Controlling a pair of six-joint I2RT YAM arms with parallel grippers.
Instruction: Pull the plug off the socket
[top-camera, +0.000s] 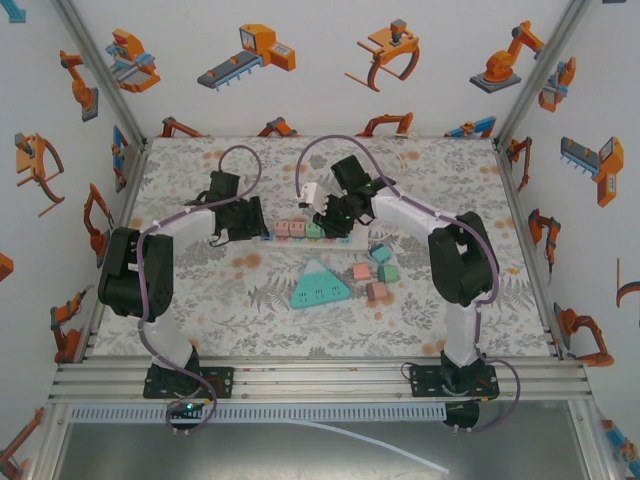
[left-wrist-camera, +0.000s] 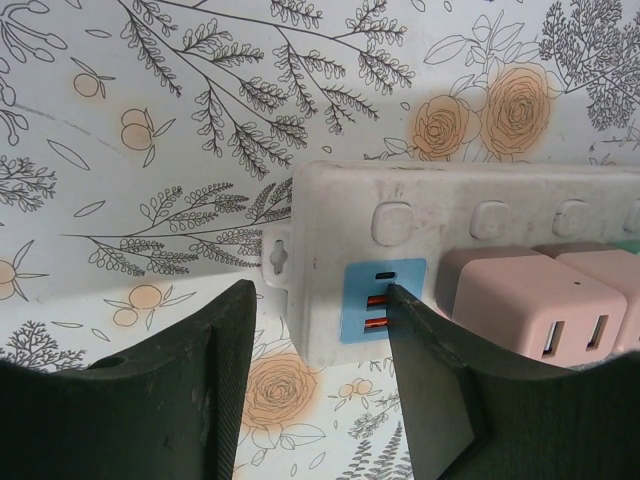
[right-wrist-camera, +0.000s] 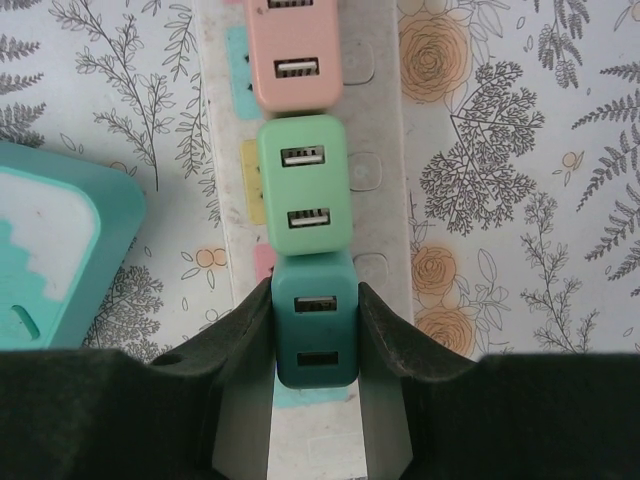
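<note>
**Right wrist view.** The white power strip (right-wrist-camera: 378, 100) runs off the top edge, and its near end disappears beneath the right end effector (right-wrist-camera: 316, 300). A pink plug (right-wrist-camera: 295, 55) is cropped by the top edge. Both flanks of the dark teal plug (right-wrist-camera: 317, 335) are covered by the pads pressed against them. The teal triangular socket (right-wrist-camera: 50, 250) is cut by the left edge.

**Left wrist view.** The strip exits at the right edge, where only a sliver of a green plug (left-wrist-camera: 630, 245) shows. One finger of the left end effector (left-wrist-camera: 320, 295) covers part of the blue USB panel (left-wrist-camera: 365, 285).

**Top view.** The arms (top-camera: 400, 212) hide part of the strip, and the finger gaps are too small to tell.
</note>
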